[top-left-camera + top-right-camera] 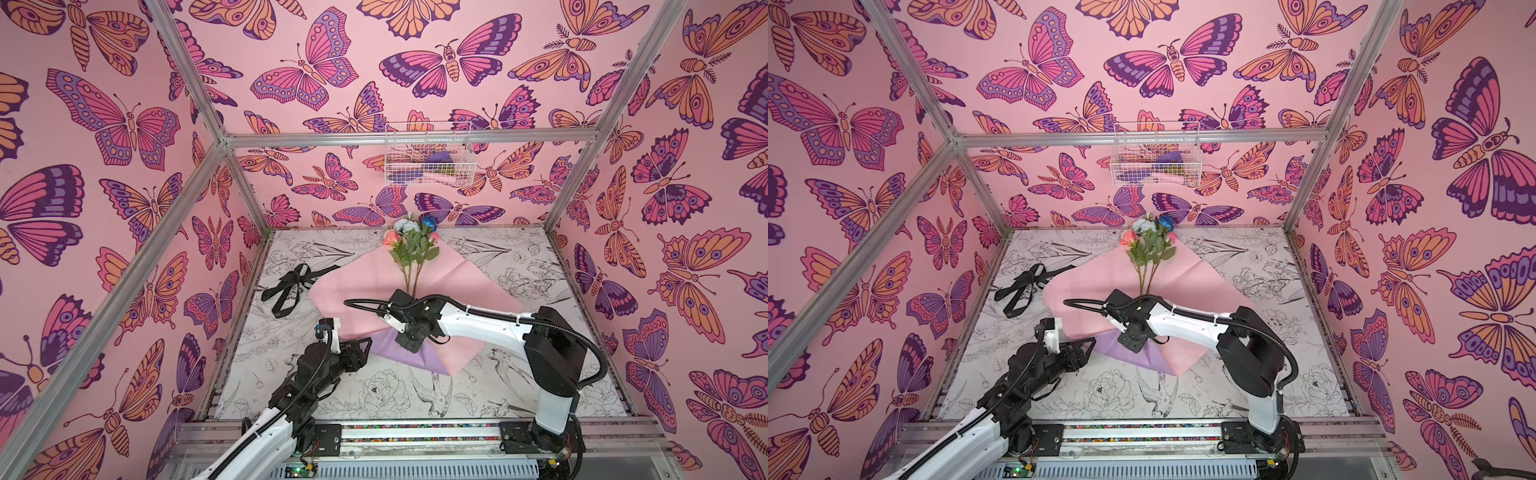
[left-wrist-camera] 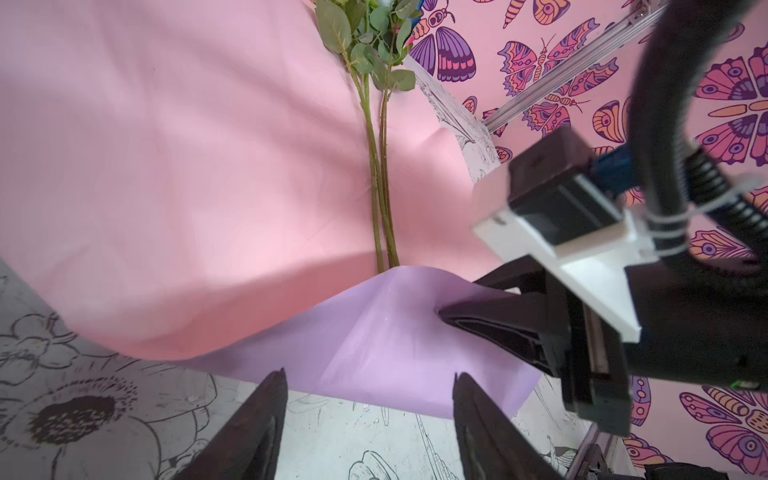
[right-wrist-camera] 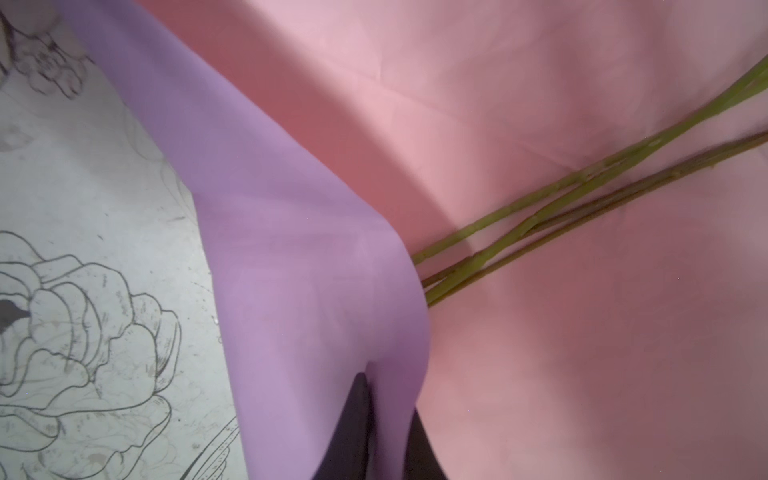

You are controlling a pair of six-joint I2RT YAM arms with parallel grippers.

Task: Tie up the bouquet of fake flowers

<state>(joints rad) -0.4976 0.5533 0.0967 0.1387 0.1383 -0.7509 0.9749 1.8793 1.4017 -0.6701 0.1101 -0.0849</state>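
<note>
The bouquet of fake flowers (image 1: 413,245) (image 1: 1150,243) lies on a pink paper sheet (image 1: 357,286), blooms toward the back wall. Its green stems (image 2: 380,187) (image 3: 582,199) run toward me. A lilac flap (image 2: 374,332) (image 3: 291,270) of the sheet is folded up over the stem ends. My right gripper (image 1: 409,338) (image 3: 386,390) is shut on that lilac flap, and the paper is pinched between its fingers (image 2: 446,311). My left gripper (image 2: 370,374) (image 1: 361,345) stands open just in front of the flap's near edge, with nothing between its fingers.
A long black ribbon (image 1: 291,286) (image 1: 1025,286) lies loose on the table left of the paper. A white wire basket (image 1: 428,156) hangs on the back wall above the blooms. The right arm reaches across the paper's near right part.
</note>
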